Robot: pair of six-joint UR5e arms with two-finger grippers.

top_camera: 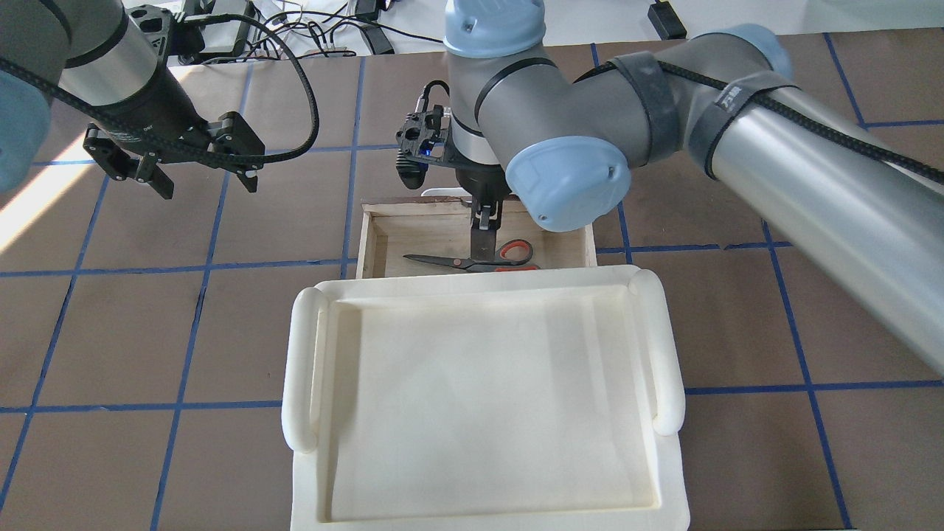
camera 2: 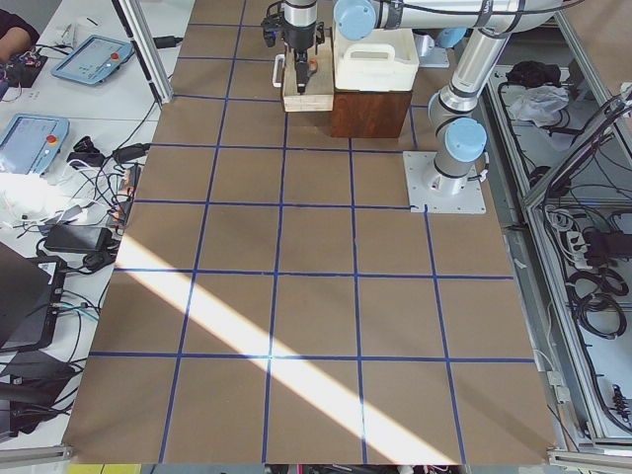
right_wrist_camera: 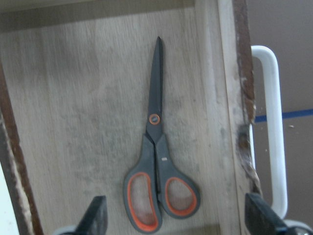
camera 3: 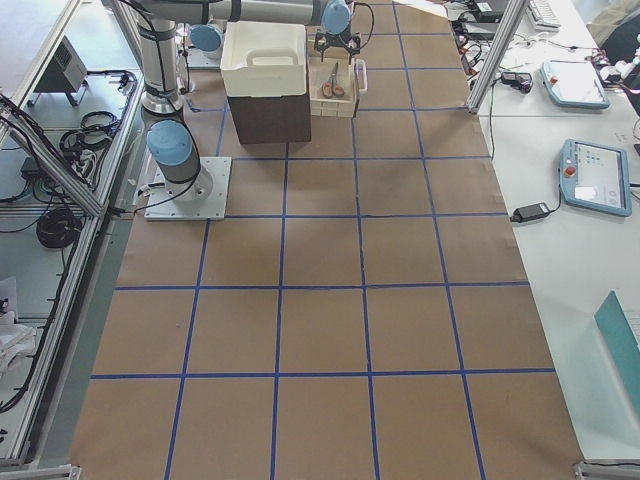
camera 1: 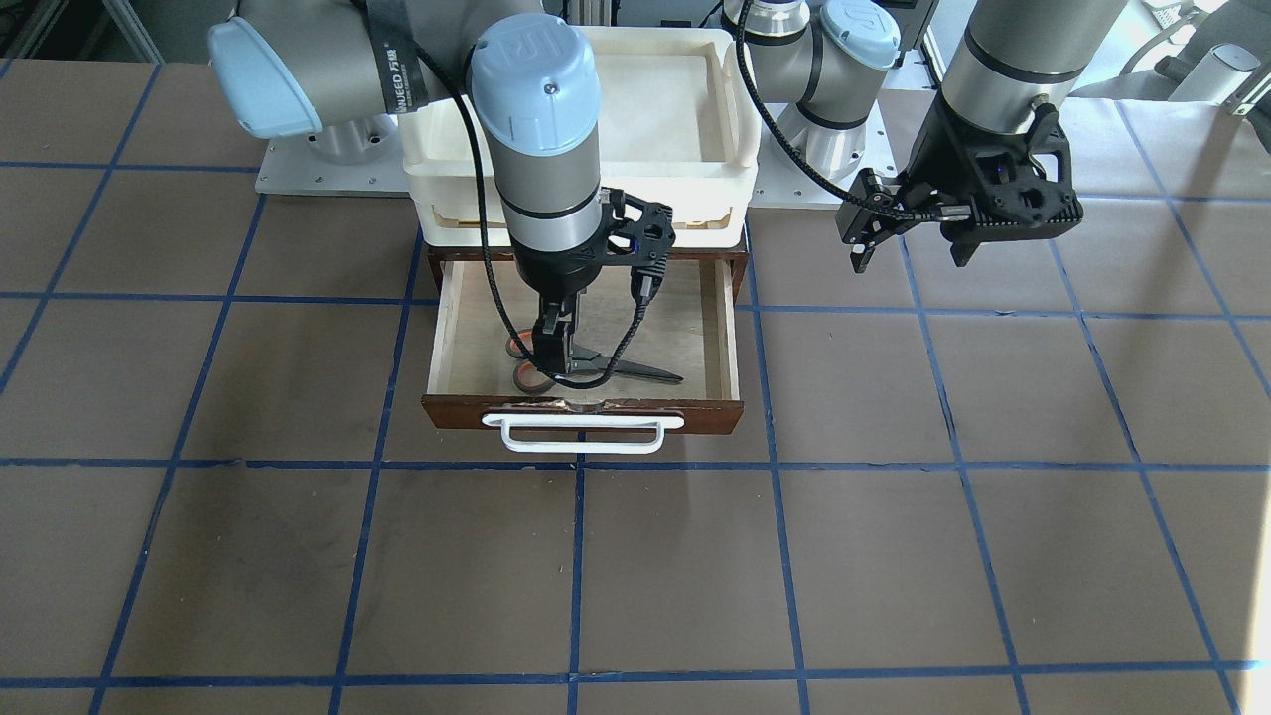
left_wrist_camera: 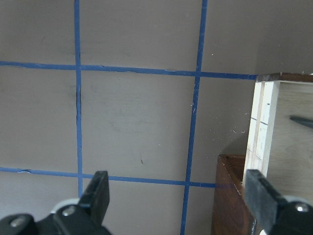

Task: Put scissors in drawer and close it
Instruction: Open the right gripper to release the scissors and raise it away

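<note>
a: where are the scissors (right_wrist_camera: 155,142)?

b: they lie flat on the floor of the open drawer (camera 1: 710,412), just beside its front wall. the blades are shut and point along that wall.

a: so what could go wrong now?

b: i think the drawer is the tricky part. the right end effector (camera 1: 559,350) hangs above it, right over the red handles. if the drawer gets pushed in once it is down inside, it could bump the back of the drawer or the cream tray (top_camera: 299,369) on top.

a: anything else?

b: if the fingers dip and close, they could pinch the scissors and pull them out. and a push on one end of the white handle (right_wrist_camera: 277,127) could turn the drawer crooked, so it sticks. a hard shove could make the scissors slide and rattle too.

a: is the right end effector holding anything?

b: no. in the wrist view its fingers (right_wrist_camera: 97,215) are spread wide, one on each side of the scissors. nothing is between them but air. the tips do not touch the wood.

a: and the other one?

b: the left end effector (top_camera: 205,183) is spread wide too and holds nothing. it hangs over the bare tabletop (camera 1: 894,497), near the side of the drawer but apart from it.
</note>
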